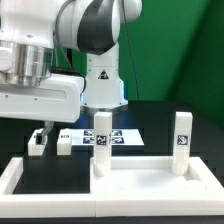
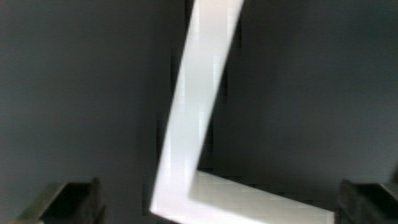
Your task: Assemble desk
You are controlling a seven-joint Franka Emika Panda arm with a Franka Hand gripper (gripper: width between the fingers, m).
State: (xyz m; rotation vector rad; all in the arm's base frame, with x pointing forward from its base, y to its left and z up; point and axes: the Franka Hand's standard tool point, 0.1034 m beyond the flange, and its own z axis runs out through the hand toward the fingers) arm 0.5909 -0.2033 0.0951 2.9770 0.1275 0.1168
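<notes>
The claw [image 2: 222, 198] is held released, its jaws spread wide with nothing between them. In the wrist view only the dark counter [image 2: 89, 100] and a corner of the white border rail [image 2: 187, 120] are seen below it. The tabletop panel [image 1: 150, 178] is laid at the front of the counter, towards the exterior view's right. An upright leg [image 1: 101, 135] and a second leg [image 1: 181, 135] appear to be seated at its far corners. A loose leg [image 1: 63, 144] is seen on the counter near the marker board [image 1: 115, 138], just beside the claw. Fetching that leg is judged to be the step in hand. The jaws should be centred over the block, squared to its flat sides and lowered straight before being closed, so that the leg is neither tipped nor gripped askew. The rail should be cleared on the way.
</notes>
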